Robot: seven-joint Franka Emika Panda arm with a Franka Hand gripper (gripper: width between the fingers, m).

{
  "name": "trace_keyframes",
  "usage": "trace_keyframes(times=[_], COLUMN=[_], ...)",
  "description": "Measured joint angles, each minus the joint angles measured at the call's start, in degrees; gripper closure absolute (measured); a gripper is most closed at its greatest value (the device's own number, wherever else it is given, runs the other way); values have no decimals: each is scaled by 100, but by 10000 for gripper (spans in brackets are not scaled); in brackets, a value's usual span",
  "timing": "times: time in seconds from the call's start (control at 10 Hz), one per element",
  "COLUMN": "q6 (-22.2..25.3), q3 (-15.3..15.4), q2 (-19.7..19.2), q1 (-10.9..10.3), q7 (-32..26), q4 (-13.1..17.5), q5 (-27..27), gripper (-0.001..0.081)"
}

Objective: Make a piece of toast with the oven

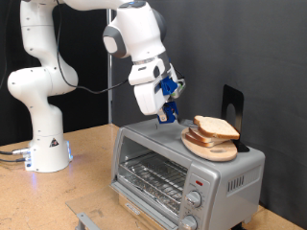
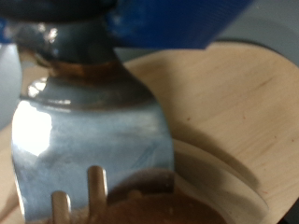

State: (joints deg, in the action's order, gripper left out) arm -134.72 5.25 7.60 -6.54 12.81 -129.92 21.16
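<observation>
The white arm is reaching over the oven (image 1: 182, 171), a silver-grey toaster oven sitting on the wooden tabletop (image 1: 86, 182) with its glass door folded down open and the wire rack showing inside. Two round knobs are sitting one above the other at the exterior view's right of the door, with a small red light above them. On the oven's roof a round wooden board (image 1: 213, 149) is lying, and a stack of bread slices is resting on it; the piece of toast (image 1: 217, 126) is the top slice, pale with a darker crust edge.

The gripper (image 1: 169, 111) is hanging just to the exterior view's left of the stack, blue parts showing around it. Its fingers are clamped on the handle of a metal spatula (image 2: 93, 131). In the wrist view, the spatula's broad shiny head is filling much of the picture, its slotted blade pointing down onto a brown crust at the frame's lower edge, with the pale wood of the board behind.
</observation>
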Motion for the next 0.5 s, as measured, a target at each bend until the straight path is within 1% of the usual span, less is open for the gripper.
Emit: trace_keyframes(times=[0.5], q6=[53], q3=[53], q2=[-395], q1=[0], q7=[232], q4=[398], q5=[-107], gripper=[373])
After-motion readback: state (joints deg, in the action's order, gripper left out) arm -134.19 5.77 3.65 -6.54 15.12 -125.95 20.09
